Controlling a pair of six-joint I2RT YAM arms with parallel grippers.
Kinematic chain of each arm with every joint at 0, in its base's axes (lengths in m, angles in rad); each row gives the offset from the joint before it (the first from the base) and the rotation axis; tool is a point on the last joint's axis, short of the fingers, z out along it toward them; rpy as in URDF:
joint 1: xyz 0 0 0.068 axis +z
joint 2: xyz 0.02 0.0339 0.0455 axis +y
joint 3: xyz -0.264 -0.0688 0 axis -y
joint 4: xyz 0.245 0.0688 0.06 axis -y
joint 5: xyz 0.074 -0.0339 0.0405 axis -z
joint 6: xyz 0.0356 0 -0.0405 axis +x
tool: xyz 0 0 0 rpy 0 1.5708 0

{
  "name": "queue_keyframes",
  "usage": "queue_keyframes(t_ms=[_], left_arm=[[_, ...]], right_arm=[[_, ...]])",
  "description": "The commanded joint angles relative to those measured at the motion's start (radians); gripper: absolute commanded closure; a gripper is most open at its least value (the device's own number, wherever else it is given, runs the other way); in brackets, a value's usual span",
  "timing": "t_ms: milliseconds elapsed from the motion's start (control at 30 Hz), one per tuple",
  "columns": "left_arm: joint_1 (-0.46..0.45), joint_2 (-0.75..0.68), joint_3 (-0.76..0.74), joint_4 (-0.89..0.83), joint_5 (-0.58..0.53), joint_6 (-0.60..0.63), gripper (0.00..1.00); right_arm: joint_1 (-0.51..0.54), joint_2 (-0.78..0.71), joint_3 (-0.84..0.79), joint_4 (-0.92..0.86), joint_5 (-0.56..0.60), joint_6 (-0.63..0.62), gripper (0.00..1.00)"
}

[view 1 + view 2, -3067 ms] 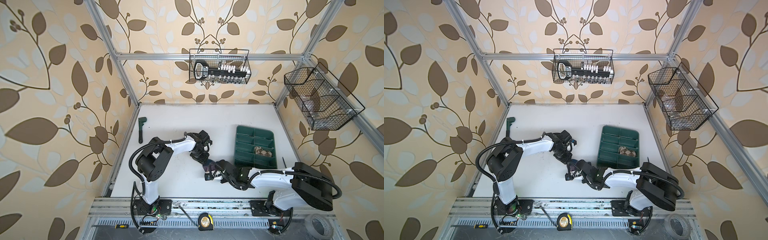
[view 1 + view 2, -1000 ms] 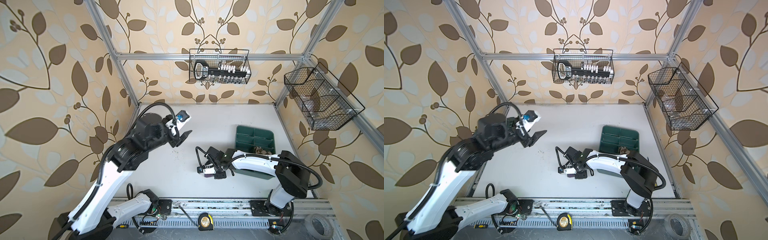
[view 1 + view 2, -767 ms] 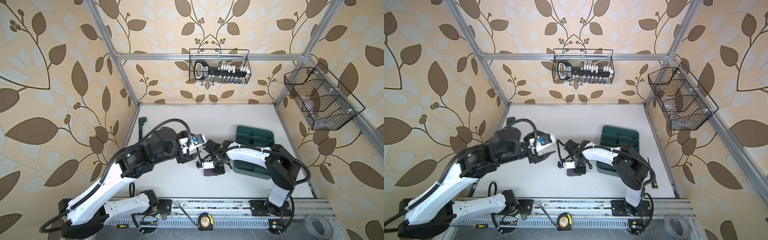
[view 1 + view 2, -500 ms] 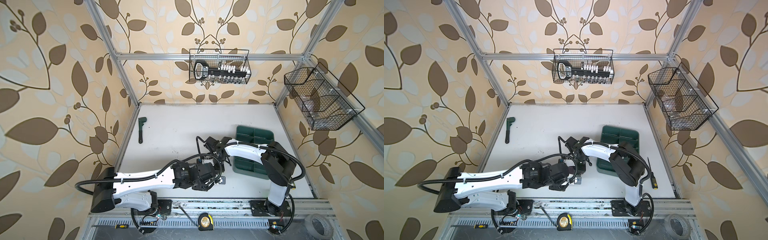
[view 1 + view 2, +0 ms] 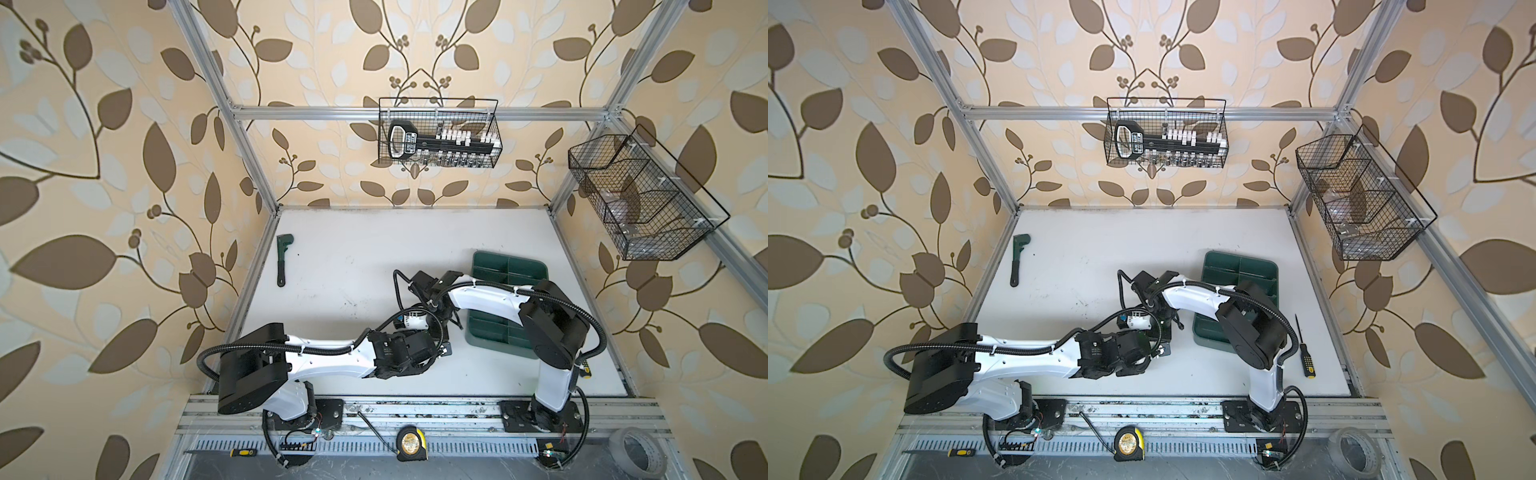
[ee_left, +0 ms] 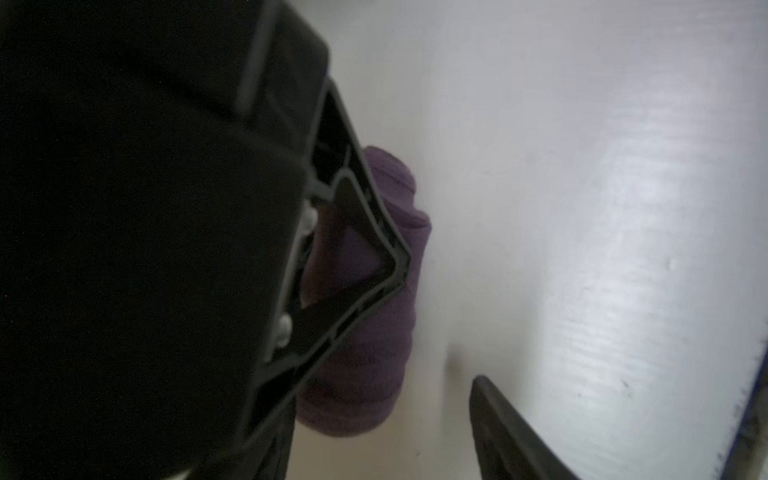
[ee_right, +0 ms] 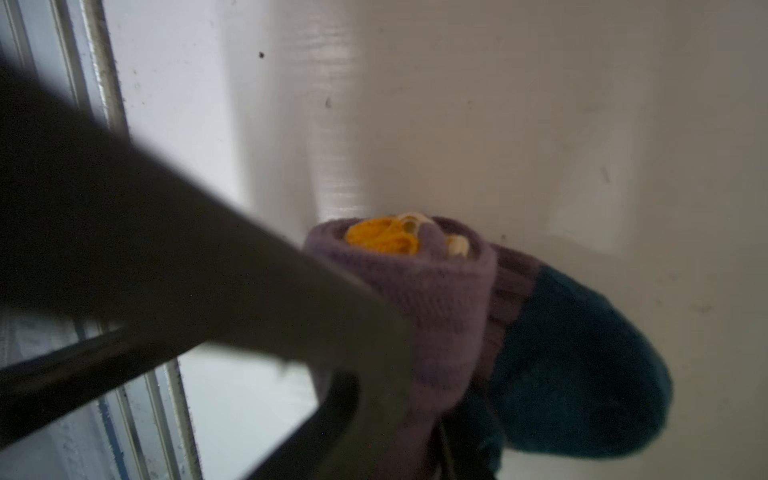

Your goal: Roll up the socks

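- socks (image 7: 449,299): wound into a short purple ribbed roll lying on the white table (image 5: 353,257). a mustard-yellow core (image 7: 382,237) and a scrap of cream knit show at the open end. the navy toe (image 7: 582,365) lies unrolled, touching the roll.
- position: in both top views the roll is hidden under the two grippers, which meet near the front of the table, just beside the green tray (image 5: 507,266).
- left gripper (image 6: 436,320): jaws apart. one finger overlaps the side of the roll, and bare table shows between the other finger and the knit.
- right gripper (image 5: 444,322): in the right wrist view one finger lies against the roll near its open end. the second finger is not clearly shown, so it cannot be told whether the jaws clamp the roll.
- handling (judged): light, soft, springy knit. it yields under the fingers and is unlikely to slip or be damaged, but the wound layers would loosen if let go.
- where to hold (judged): across the middle of the roll, with fingers on opposite curved sides pinching all layers together. the loose navy toe is a poor hold, since a pull there would unwind the roll.
- stage (judged): rolling is nearly done, with the toe not yet wrapped in.
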Motion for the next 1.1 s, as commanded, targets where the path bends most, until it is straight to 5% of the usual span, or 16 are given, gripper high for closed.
queue_keyframes(t_ms=[0, 367, 533, 733, 1067], left_arm=[[0.043, 0.062, 0.023, 0.086, 0.021, -0.038, 0.41], [0.145, 0.152, 0.106, 0.011, 0.148, -0.078, 1.0], [0.213, 0.177, 0.166, -0.103, 0.331, -0.053, 1.0], [0.238, 0.224, 0.225, -0.208, 0.435, -0.014, 1.0], [0.326, 0.296, 0.331, -0.346, 0.572, 0.021, 1.0]], right_arm=[[0.02, 0.104, -0.083, 0.011, 0.062, -0.017, 0.76], [0.035, 0.023, -0.168, 0.114, 0.081, 0.053, 0.71], [0.027, -0.088, -0.256, 0.23, 0.129, 0.113, 0.68], [-0.048, -0.278, -0.357, 0.344, 0.109, 0.186, 0.55], [-0.23, -0.7, -0.482, 0.558, 0.184, 0.369, 0.51]])
